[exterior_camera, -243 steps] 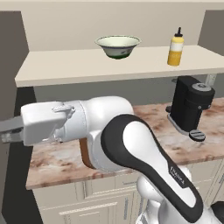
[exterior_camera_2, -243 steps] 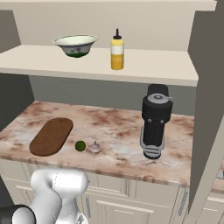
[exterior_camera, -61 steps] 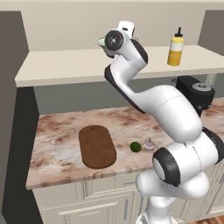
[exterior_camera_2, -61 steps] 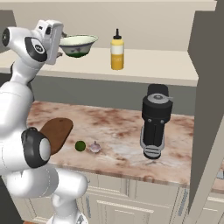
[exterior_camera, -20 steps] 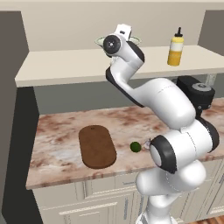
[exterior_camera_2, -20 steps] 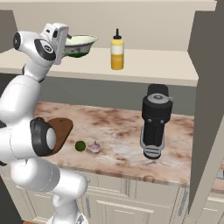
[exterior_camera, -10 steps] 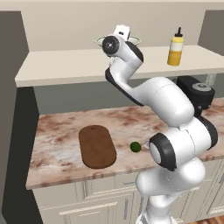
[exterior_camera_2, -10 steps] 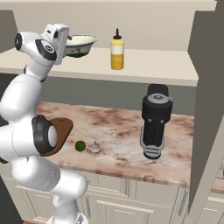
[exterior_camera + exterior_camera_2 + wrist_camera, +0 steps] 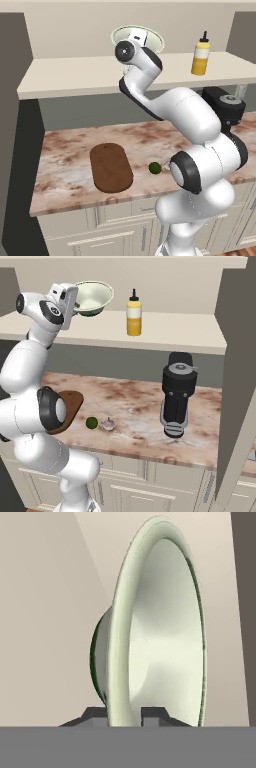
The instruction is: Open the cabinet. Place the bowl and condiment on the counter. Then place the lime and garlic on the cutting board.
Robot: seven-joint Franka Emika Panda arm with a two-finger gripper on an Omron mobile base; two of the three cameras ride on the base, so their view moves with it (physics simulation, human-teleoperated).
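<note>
The cabinet stands open, and its cream shelf point(image 9: 75, 75) point(image 9: 165, 331) carries the yellow condiment point(image 9: 200, 55) point(image 9: 133, 313). My gripper point(image 9: 135, 41) point(image 9: 75, 302) point(image 9: 125, 714) is up at the shelf, shut on the rim of the pale green bowl point(image 9: 139, 36) point(image 9: 93, 298) point(image 9: 165, 637). The bowl is tipped, its inside facing outward. Down on the marble counter point(image 9: 65, 160) point(image 9: 135, 401) lie the dark brown cutting board point(image 9: 111, 166) point(image 9: 70, 403), the lime point(image 9: 155, 167) point(image 9: 91, 422) and, just right of the lime, the garlic point(image 9: 108, 424).
A black appliance point(image 9: 225, 107) point(image 9: 177, 393) stands on the right part of the counter. An open cabinet door point(image 9: 235, 381) reaches forward on the right, another point(image 9: 10, 125) on the left. Cream drawer fronts point(image 9: 140, 488) run below the counter edge.
The jaws have closed on the bowl's rim. The bowl has tipped up from its flat stand on the shelf.
</note>
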